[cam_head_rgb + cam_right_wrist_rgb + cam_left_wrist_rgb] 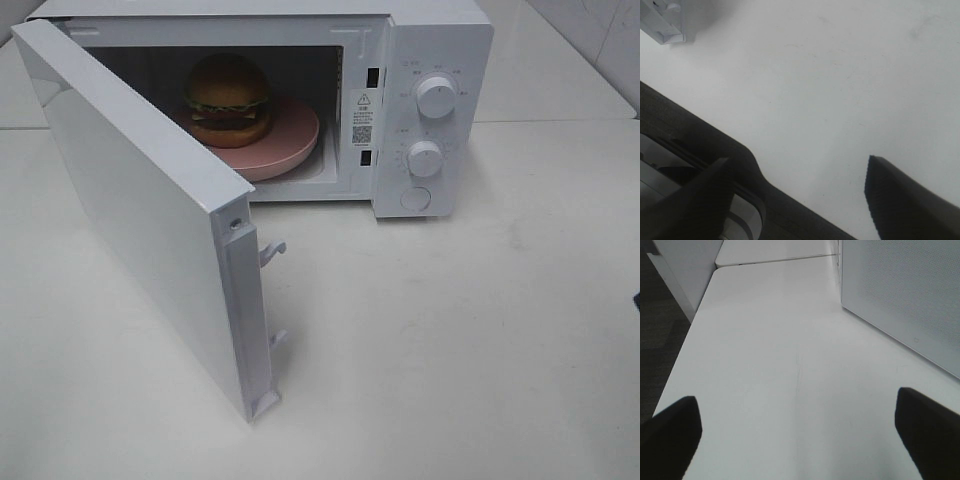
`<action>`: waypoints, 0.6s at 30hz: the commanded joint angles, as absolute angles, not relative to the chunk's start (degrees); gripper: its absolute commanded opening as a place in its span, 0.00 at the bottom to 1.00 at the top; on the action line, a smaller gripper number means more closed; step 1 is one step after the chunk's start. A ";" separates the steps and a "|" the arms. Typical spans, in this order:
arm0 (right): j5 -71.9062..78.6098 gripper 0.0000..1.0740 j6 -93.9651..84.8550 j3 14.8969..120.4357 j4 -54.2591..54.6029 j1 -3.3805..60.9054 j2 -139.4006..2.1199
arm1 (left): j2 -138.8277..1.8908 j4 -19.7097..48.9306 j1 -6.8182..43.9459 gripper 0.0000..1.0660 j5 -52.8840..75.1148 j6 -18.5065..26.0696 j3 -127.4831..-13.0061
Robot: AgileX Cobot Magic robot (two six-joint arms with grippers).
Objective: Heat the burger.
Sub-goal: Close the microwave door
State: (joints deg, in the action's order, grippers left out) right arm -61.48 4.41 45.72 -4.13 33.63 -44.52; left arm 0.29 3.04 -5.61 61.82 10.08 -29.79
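**Burger** [228, 95]: set on a pink plate [296, 150] inside the white microwave [440, 30]. Loading is judged done.

**Door** [130, 190]: swung wide and not yet shut, so heating cannot be started. The upper dial [436, 97] and lower dial [424, 158] are judged untouched.

**Left pincer** [799, 415]: spread wide, nothing held, poised over the table near the door's outer face.

**Right pincer** [799, 165]: parted, empty, held by the table's edge.

**Table** [450, 350]: white, matte, faintly scuffed.

**Dark floor** [660, 315]: seen beyond it.
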 commanded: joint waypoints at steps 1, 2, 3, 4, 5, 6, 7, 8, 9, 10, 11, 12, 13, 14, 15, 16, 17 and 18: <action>-64.23 0.68 6.47 45.44 -6.25 33.35 -40.16 | 1.15 3.15 -5.39 0.92 61.31 10.03 -29.68; -64.23 0.68 6.47 45.44 -6.25 33.35 -40.16 | 1.15 3.15 -5.39 0.92 61.31 10.03 -29.68; -64.29 0.68 6.93 45.44 -6.70 33.35 -39.30 | 1.15 3.15 -5.39 0.92 61.31 10.03 -29.68; -64.17 0.68 7.79 45.09 -7.68 33.29 -37.53 | 1.15 3.15 -5.39 0.92 61.31 10.03 -29.68; -64.17 0.68 7.79 45.09 -7.68 33.29 -37.53 | 1.15 3.15 -5.39 0.92 61.31 10.03 -29.68; -64.06 0.68 7.79 44.58 -7.91 32.89 -36.73 | 1.15 3.15 -5.39 0.92 61.31 10.03 -29.68; -64.17 0.68 7.79 42.74 -7.91 30.94 -35.12 | 1.15 3.15 -5.39 0.92 61.31 10.03 -29.68; -64.17 0.68 7.79 42.74 -7.91 30.94 -35.12 | 1.15 3.15 -5.39 0.92 61.31 10.03 -29.68; -64.17 0.68 7.79 41.65 -7.73 29.39 -34.03 | 1.15 3.15 -5.39 0.92 61.31 10.03 -29.68; -64.17 0.68 7.45 39.88 -6.76 25.90 -31.74 | 1.15 3.15 -5.39 0.92 61.31 10.03 -29.68; -64.11 0.68 7.28 39.02 -6.47 24.29 -30.37 | 1.15 3.15 -5.39 0.92 61.31 10.03 -29.68; -64.11 0.68 7.28 39.02 -6.47 24.29 -30.37 | 1.15 3.15 -5.39 0.92 61.31 10.03 -29.68; -64.06 0.68 7.10 37.70 -6.47 21.89 -27.67 | 1.15 3.15 -5.39 0.92 61.31 10.03 -29.68; -64.06 0.68 7.10 37.70 -6.47 21.89 -27.67 | 1.15 3.15 -5.39 0.92 61.31 10.03 -29.68; -64.06 0.68 6.88 37.01 -6.53 20.80 -26.13 | 1.15 3.15 -5.39 0.92 61.31 10.03 -29.68; -64.11 0.68 6.82 35.75 -6.59 19.14 -23.09 | 1.15 3.15 -5.39 0.92 61.31 10.03 -29.68; -64.11 0.68 6.82 35.75 -6.59 19.14 -23.09 | 1.15 3.15 -5.39 0.92 61.31 10.03 -29.68; -64.11 0.68 6.88 35.29 -6.59 18.28 -21.89 | 1.15 3.15 -5.39 0.92 61.31 10.03 -29.68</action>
State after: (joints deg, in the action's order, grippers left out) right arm -64.00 7.33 35.58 -6.88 18.74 -22.40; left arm 0.29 3.04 -5.61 61.82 10.08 -29.79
